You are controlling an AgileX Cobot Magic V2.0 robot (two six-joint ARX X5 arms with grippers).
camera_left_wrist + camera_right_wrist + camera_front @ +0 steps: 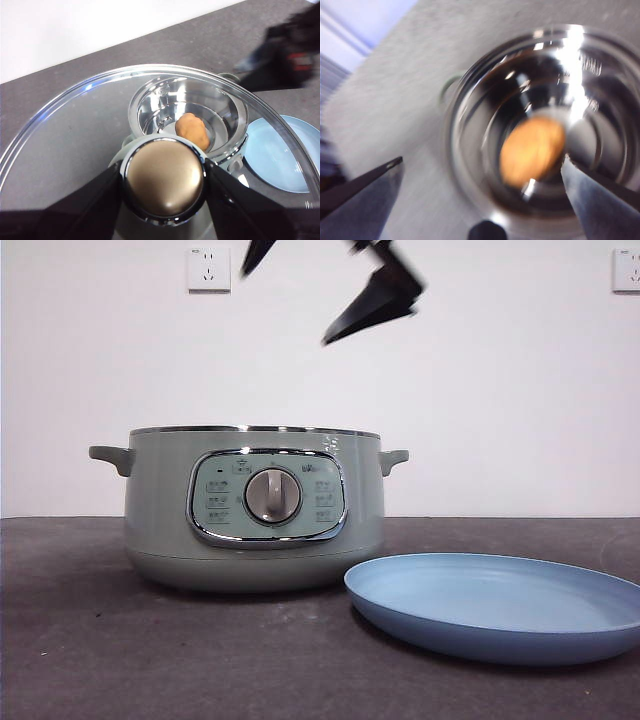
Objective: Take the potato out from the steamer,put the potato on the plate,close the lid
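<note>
Right gripper (pixel 480 175), jaws wide open and empty, is above the pot (pixel 255 510): go straight down w/ jaws either side of potato (pixel 532 150). Left gripper (pixel 162 180) clamps the lid (pixel 75 130) knob.

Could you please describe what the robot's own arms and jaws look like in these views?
The left gripper has two broad, matte black jaws. The right gripper has flat black jaws tapering to thin edges; in the front view it shows as dark pointed blades. No cables or markings are discernible.
</note>
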